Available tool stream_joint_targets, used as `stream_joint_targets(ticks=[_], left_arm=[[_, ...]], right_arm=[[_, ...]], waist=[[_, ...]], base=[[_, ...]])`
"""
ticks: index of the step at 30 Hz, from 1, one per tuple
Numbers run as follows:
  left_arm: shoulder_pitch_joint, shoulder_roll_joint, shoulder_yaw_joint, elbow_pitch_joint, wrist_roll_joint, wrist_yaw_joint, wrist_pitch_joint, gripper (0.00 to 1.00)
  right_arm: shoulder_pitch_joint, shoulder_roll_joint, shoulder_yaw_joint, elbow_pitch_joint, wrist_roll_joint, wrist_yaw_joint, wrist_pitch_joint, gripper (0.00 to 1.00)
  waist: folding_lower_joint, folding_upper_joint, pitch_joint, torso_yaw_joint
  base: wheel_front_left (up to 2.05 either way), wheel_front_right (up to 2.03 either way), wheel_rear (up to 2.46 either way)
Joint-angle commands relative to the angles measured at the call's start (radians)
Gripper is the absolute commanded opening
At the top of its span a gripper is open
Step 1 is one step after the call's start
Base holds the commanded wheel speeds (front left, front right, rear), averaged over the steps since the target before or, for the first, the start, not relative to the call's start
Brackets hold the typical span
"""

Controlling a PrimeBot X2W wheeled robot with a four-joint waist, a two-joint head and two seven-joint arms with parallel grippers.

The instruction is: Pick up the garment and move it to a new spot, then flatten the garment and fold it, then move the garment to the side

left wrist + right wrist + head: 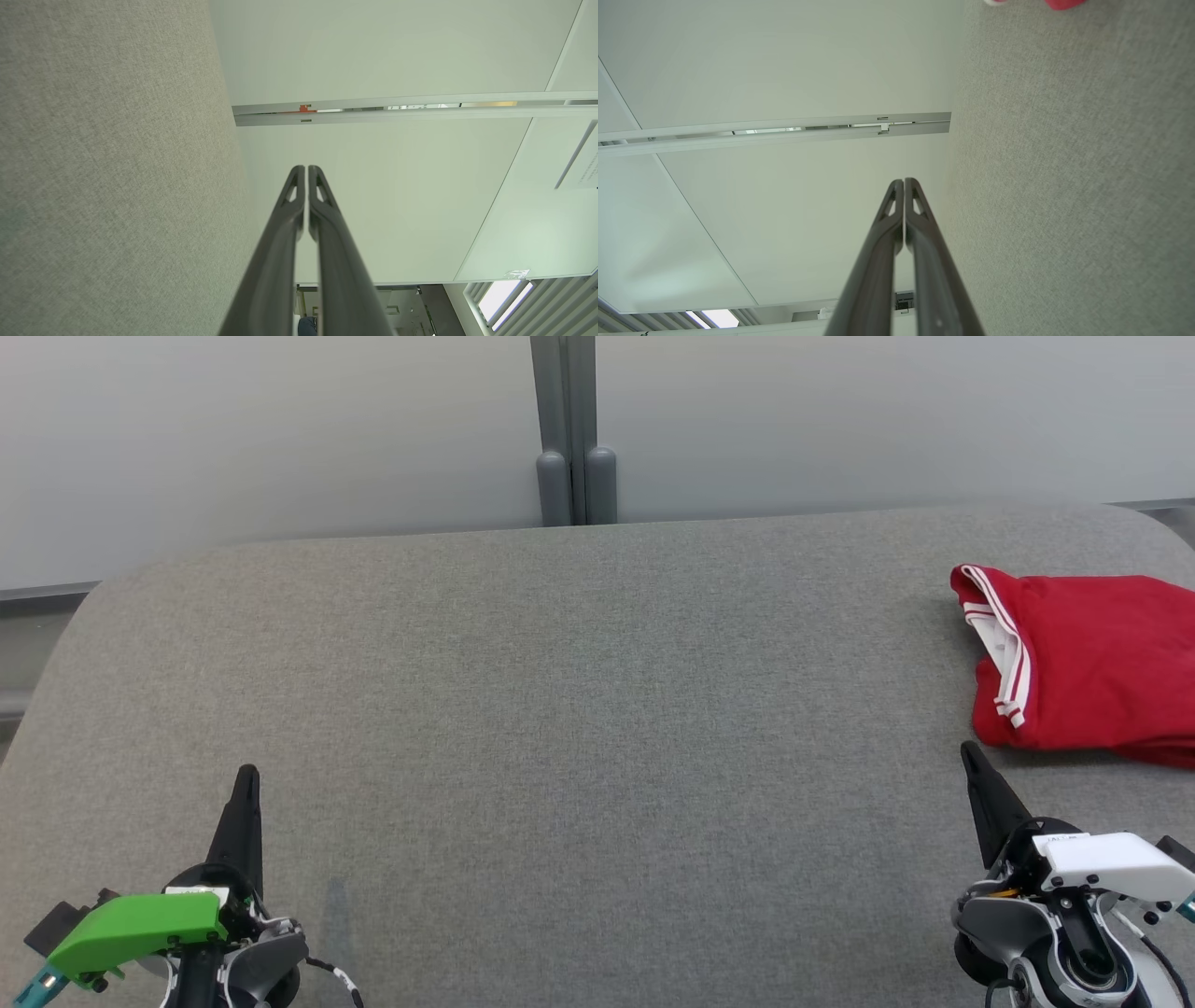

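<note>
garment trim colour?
White stripes on the red garment, along its folded edge; clearest in the head view.

surface: grey fabric table point(560, 709) | behind: pale wall panels point(280, 429) | joint: grey post point(563, 429)

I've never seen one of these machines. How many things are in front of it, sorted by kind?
Garments: 1, the red garment with white trim, lying at the right.
Grippers: 2, the left gripper and the right gripper, both shut and holding nothing.
Surfaces: 1, the grey padded surface.
Total: 4
</note>
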Motion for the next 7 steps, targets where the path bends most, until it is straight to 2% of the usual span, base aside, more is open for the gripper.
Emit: stream_joint_targets(ticks=[1, 7], left_arm=[[-0.011, 0.004, 0.003, -0.002, 0.004, -0.004, 0.004, 0.0], [-0.011, 0.004, 0.004, -0.002, 0.004, -0.004, 0.004, 0.0]], right_arm=[[-0.006, 0.0, -0.001, -0.005, 0.007, 0.0, 0.003, 0.0], [-0.006, 0.0, -0.001, -0.005, 0.007, 0.0, 0.003, 0.0]], waist=[[0.0, 0.0, 0.0, 0.0], [0.0, 0.0, 0.0, 0.0]], base=[[0.0, 0.0, 0.0], [0.0, 0.0, 0.0]])
